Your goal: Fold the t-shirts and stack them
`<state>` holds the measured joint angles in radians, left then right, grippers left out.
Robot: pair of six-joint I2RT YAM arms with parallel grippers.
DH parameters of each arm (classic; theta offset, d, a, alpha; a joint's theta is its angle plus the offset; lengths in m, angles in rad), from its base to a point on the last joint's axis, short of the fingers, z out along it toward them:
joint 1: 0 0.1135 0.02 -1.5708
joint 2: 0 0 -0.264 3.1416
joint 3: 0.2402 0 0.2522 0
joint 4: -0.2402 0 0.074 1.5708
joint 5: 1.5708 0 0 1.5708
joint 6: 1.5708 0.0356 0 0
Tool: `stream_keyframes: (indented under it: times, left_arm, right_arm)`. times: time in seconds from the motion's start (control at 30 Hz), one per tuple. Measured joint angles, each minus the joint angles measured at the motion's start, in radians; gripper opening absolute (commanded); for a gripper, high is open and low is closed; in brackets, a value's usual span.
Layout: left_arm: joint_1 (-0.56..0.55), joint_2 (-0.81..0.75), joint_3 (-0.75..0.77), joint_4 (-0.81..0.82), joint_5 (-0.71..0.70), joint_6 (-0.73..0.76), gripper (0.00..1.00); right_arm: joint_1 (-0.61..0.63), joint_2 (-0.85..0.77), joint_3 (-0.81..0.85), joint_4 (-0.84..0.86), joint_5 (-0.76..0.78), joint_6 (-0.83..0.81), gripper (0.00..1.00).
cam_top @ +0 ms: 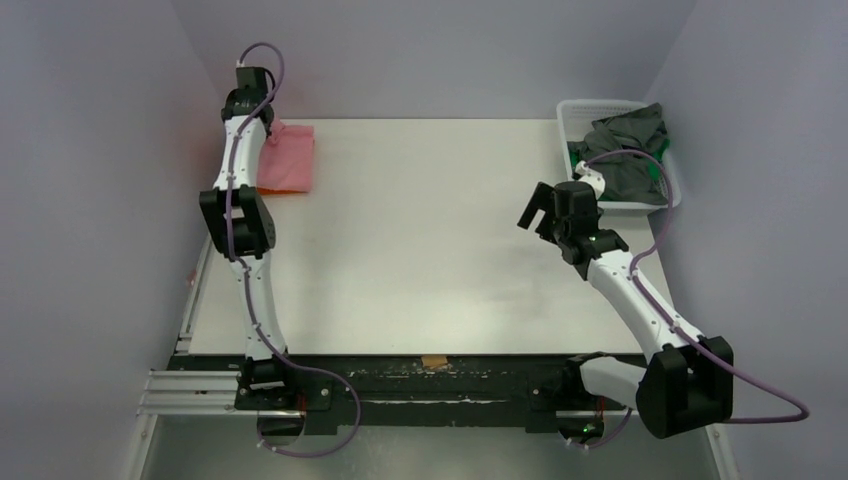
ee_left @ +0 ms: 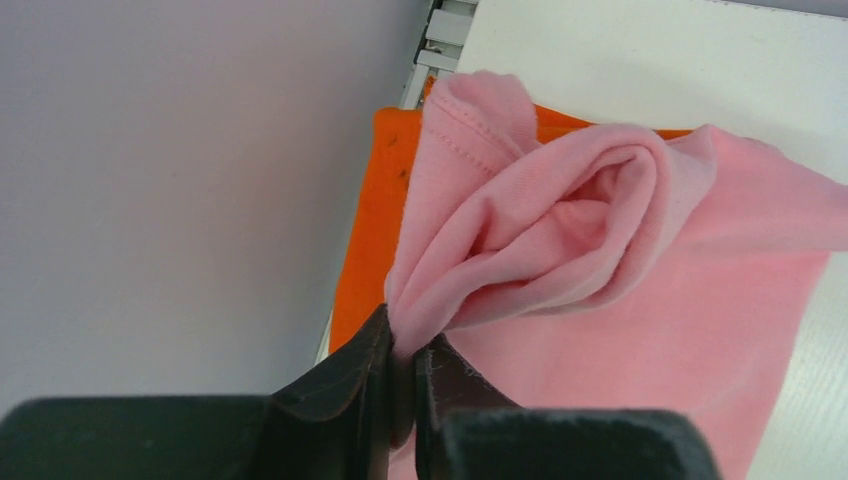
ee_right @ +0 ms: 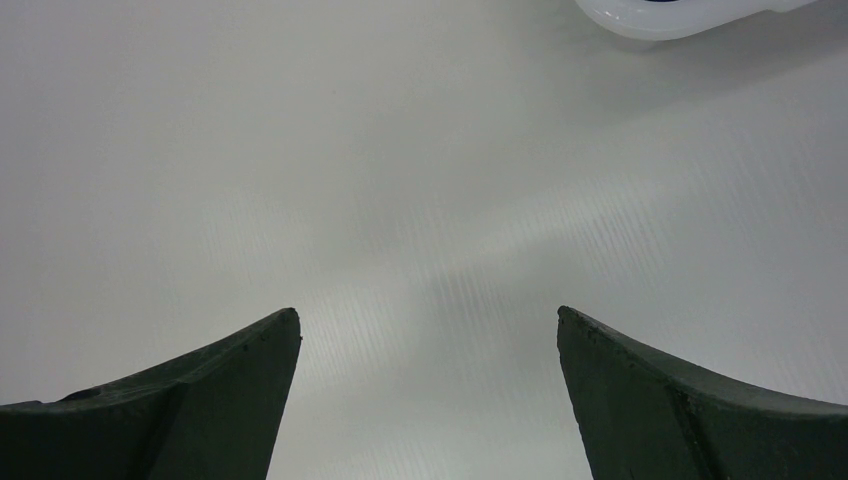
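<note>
A folded light pink t-shirt (cam_top: 288, 152) lies on a folded bright orange t-shirt (cam_top: 290, 187) at the table's far left. My left gripper (cam_top: 262, 128) is shut on a bunched fold of the pink shirt (ee_left: 560, 220), pinched at the fingertips (ee_left: 408, 345); the orange shirt (ee_left: 365, 230) shows beneath. My right gripper (cam_top: 533, 210) is open and empty over bare table; its fingers (ee_right: 240, 370) point at the white surface. A grey t-shirt (cam_top: 625, 140) and a green one (cam_top: 657, 172) lie in the basket.
A white basket (cam_top: 572, 112) stands at the far right corner; its rim shows in the right wrist view (ee_right: 680, 15). Grey walls enclose the table on the left, back and right. A tape mark (cam_top: 433, 361) sits at the near edge.
</note>
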<state>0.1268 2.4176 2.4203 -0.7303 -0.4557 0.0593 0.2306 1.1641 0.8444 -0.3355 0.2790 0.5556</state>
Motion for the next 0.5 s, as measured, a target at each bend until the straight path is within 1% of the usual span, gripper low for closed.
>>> stream_keyframes:
  times: [0.03, 0.13, 0.17, 0.33, 0.4, 0.5]
  left_arm:
    - [0.002, 0.014, 0.005, 0.005, -0.007, -0.009, 0.75]
    - [0.009, 0.026, 0.005, 0.003, -0.022, -0.05, 0.94]
    - [0.012, 0.024, 0.005, 0.008, -0.029, -0.066, 0.99]
    - [0.024, -0.027, 0.004, -0.005, -0.029, -0.144, 1.0]
    - [0.024, -0.082, -0.01, -0.024, 0.0, -0.188, 1.0]
    - [0.024, -0.222, -0.077, -0.057, 0.087, -0.281, 1.0]
  right_arm:
    - [0.0, 0.003, 0.0, -0.002, 0.001, 0.0, 0.99]
    - [0.0, 0.01, 0.0, -0.007, 0.004, 0.0, 0.99]
    - [0.0, 0.01, 0.0, -0.011, 0.006, 0.0, 0.99]
    - [0.0, 0.004, 0.0, -0.02, 0.015, 0.001, 0.99]
    - [0.0, -0.008, 0.0, -0.029, 0.015, 0.004, 0.99]
    - [0.0, -0.052, -0.001, -0.052, 0.015, 0.012, 0.99]
